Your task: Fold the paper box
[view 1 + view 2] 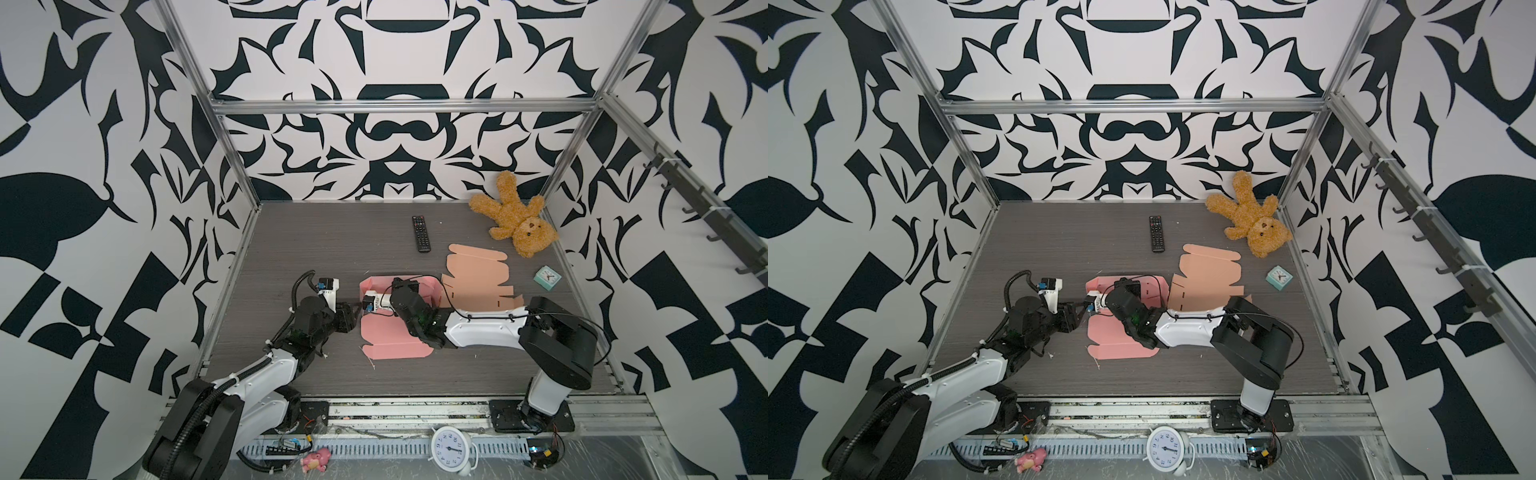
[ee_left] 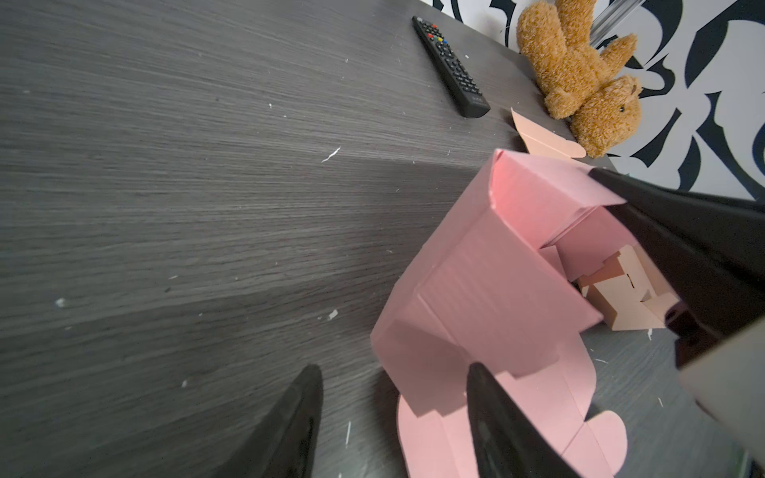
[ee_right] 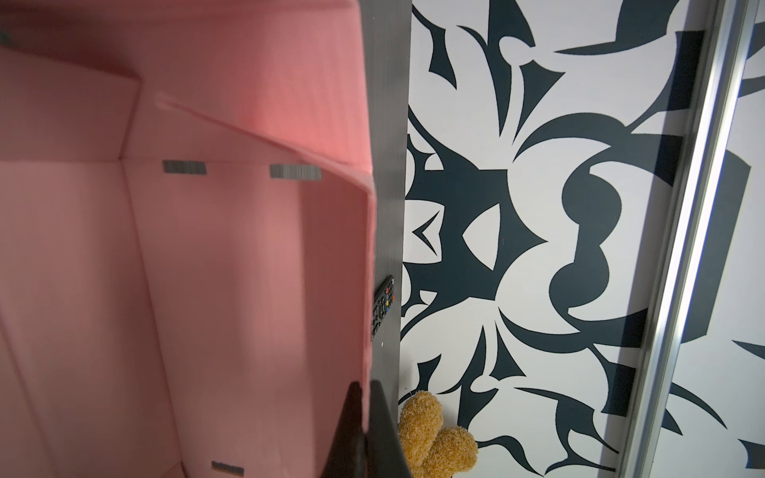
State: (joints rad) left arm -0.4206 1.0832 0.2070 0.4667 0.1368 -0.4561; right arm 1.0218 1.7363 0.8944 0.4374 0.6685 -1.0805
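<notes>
Left gripper (image 2: 393, 372): released, holding nothing, just beside the left side wall of the pink paper box (image 1: 386, 338), which sits mid-table (image 1: 311, 249). Right gripper (image 3: 366, 397): clenched on the box's upright far wall.

Step in hand, as judged: erecting the walls; the lid panel lies flat. The next move calls for folding the left wall inward and seating its tabs. The tray interior holds nothing. Beyond lie a flat peach box blank (image 1: 478, 274) and a remote control (image 1: 421, 233).
</notes>
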